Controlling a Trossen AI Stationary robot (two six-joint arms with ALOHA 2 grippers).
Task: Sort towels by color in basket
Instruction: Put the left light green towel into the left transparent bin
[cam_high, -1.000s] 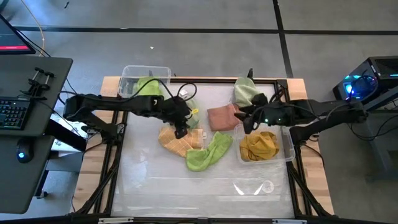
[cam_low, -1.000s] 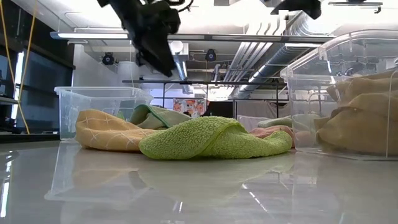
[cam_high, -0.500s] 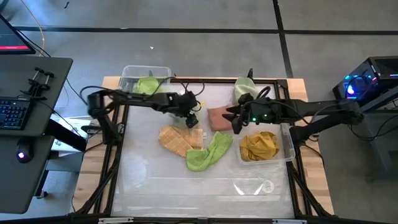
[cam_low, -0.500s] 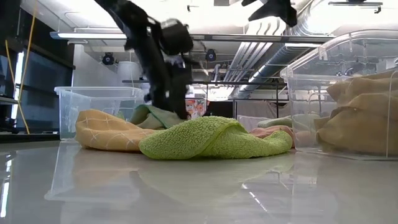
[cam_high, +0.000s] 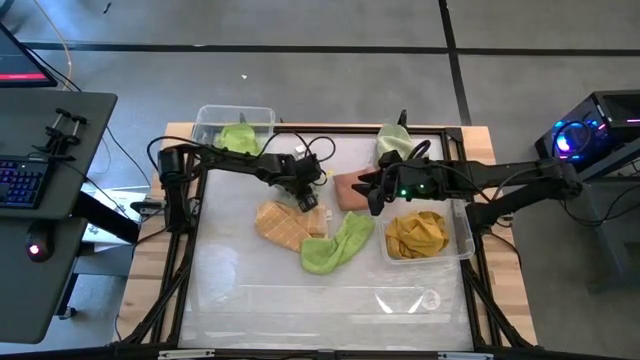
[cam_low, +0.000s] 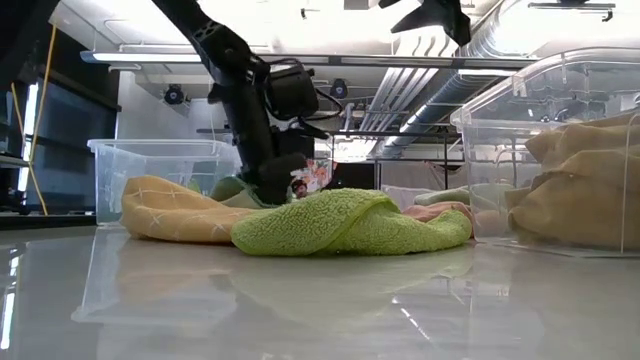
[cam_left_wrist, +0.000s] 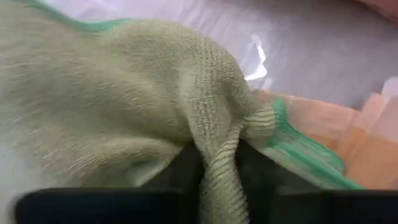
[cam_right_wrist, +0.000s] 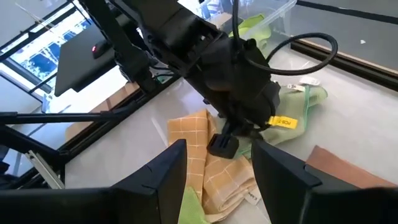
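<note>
L gripper (cam_high: 306, 199) is pinching a fold of the pale green towel (cam_left_wrist: 124, 106) at mid-surface, just beside the peach checked towel (cam_high: 283, 224); jaws clenching on the ridge of cloth per wrist view. So step = pick in progress. R gripper (cam_high: 374, 196) is hovering w/ jaws released, above the salmon pink towel (cam_high: 355, 188). Lime towel (cam_high: 335, 245) is lying in front. Next, imo: lift clear w/o dragging the peach one, carry to the far-left bin (cam_high: 205, 122) already holding green.
</note>
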